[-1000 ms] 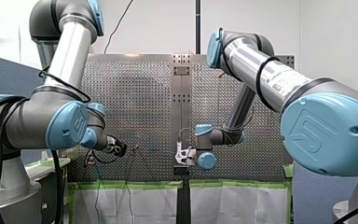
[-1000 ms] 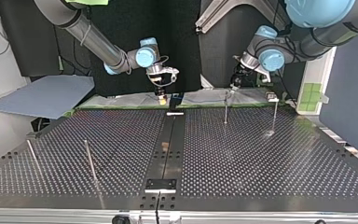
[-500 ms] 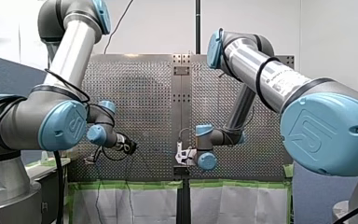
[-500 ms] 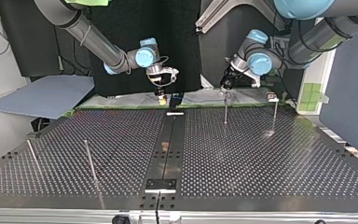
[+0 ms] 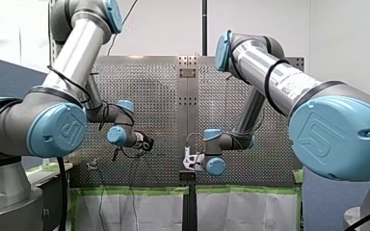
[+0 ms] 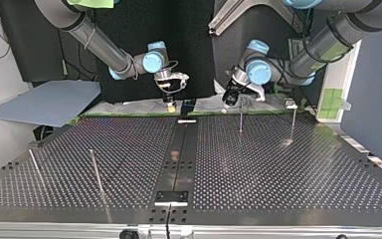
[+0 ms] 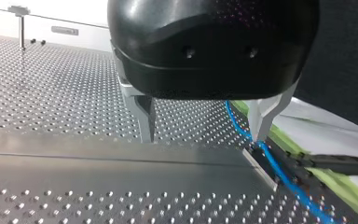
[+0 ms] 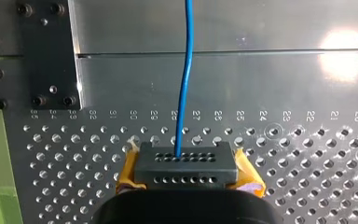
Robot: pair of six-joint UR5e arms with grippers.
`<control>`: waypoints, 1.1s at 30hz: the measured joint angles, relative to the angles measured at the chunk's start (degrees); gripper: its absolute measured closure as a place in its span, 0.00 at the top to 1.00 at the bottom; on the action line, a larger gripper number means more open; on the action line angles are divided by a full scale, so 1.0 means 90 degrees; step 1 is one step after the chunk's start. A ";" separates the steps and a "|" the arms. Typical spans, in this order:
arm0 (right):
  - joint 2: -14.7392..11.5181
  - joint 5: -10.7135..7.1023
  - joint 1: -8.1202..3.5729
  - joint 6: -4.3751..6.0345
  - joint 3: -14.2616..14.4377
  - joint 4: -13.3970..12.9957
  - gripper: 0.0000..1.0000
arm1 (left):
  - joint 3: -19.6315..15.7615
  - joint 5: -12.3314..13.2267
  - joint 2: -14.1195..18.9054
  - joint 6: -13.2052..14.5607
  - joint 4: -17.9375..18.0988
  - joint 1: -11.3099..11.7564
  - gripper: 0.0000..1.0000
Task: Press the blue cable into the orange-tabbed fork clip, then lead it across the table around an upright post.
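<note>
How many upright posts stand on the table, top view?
4. Left outer post and left inner post nearer the camera; right inner post and right outer post farther back. More may be hidden.

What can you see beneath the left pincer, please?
Under the open left pincer lies the perforated table. The blue cable runs past one finger, which covers a short stretch, so contact cannot be judged.
</note>
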 joint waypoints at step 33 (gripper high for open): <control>0.0017 -0.0039 -0.0069 -0.0043 -0.0050 0.0041 0.00 | 0.0605 -0.2084 -0.1006 -0.0585 0.0701 -0.0903 0.98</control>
